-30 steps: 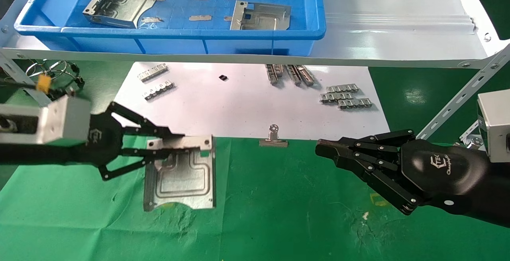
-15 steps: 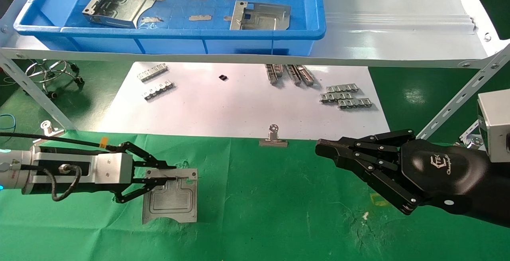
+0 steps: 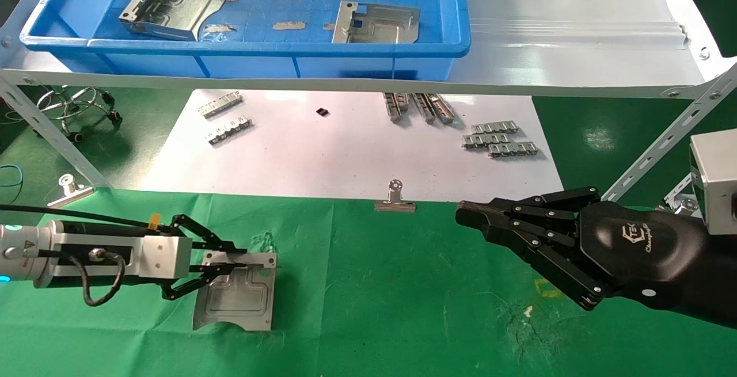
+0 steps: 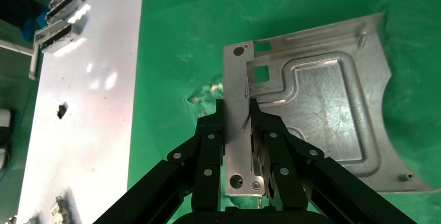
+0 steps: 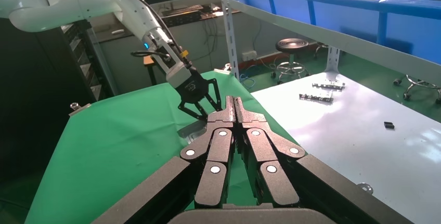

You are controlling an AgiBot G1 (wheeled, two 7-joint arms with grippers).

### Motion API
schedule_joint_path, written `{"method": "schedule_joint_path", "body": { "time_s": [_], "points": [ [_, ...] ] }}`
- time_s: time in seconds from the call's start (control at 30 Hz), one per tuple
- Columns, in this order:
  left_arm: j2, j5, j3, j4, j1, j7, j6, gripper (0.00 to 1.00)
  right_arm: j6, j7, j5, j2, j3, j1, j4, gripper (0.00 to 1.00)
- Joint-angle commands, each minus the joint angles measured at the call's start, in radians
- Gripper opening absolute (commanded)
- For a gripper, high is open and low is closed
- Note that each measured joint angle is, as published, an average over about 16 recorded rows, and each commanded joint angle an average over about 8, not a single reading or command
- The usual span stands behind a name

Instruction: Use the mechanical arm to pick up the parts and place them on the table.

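My left gripper [image 3: 239, 262] is shut on the upturned rim of a silvery stamped part [image 3: 236, 302], which lies flat and low on the green table [image 3: 403, 308] at the near left. In the left wrist view the fingers [image 4: 218, 125] pinch the rim strip, and the part [image 4: 322, 104] spreads over the cloth beyond them. Two more parts [image 3: 173, 6] [image 3: 377, 23] lie in the blue bin [image 3: 288, 49] on the shelf. My right gripper [image 3: 469, 216] is shut and empty, parked above the table at the right; it also shows in the right wrist view [image 5: 233, 102].
A silvery ribbed shelf [image 3: 576, 31] with slanted legs overhangs the back. Under it lies a white sheet [image 3: 345, 152] with small toothed strips [image 3: 500, 138]. A binder clip [image 3: 395, 200] holds the sheet's front edge, and another clip [image 3: 69, 190] sits at the far left.
My left gripper has come down and drawn back to the left with the part, from hanging tilted above the cloth to lying flat on it. The right arm has not moved.
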Motion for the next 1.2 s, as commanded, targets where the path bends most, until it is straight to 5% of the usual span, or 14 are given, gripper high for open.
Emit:
{"method": "schedule_joint_path", "body": {
  "time_s": [0.03,0.17,0.53,0.77,0.8,1.03,1.07,1.2],
  "points": [
    [0.001,0.003,0.001,0.003,0.006,0.01,-0.007,0.58,0.0,0.0,0.0,0.0,0.0,0.0,0.0,0.0],
    [0.003,0.01,0.0,0.001,0.014,0.019,-0.028,1.0,0.0,0.0,0.0,0.0,0.0,0.0,0.0,0.0],
    [0.001,0.011,-0.005,-0.007,0.017,0.029,-0.05,1.0,0.0,0.0,0.0,0.0,0.0,0.0,0.0,0.0],
    [-0.026,-0.044,-0.016,-0.019,-0.008,-0.044,0.044,1.0,0.0,0.0,0.0,0.0,0.0,0.0,0.0,0.0],
    [-0.031,-0.057,-0.017,-0.024,-0.014,-0.062,0.07,1.0,0.0,0.0,0.0,0.0,0.0,0.0,0.0,0.06],
    [-0.056,-0.14,-0.03,-0.064,-0.031,-0.17,0.214,1.0,0.0,0.0,0.0,0.0,0.0,0.0,0.0,0.93],
    [-0.057,-0.144,-0.034,-0.069,-0.027,-0.179,0.217,1.0,0.0,0.0,0.0,0.0,0.0,0.0,0.0,1.0],
    [-0.061,-0.152,-0.054,-0.09,-0.001,-0.209,0.203,1.0,0.0,0.0,0.0,0.0,0.0,0.0,0.0,1.0]
  ]
}}
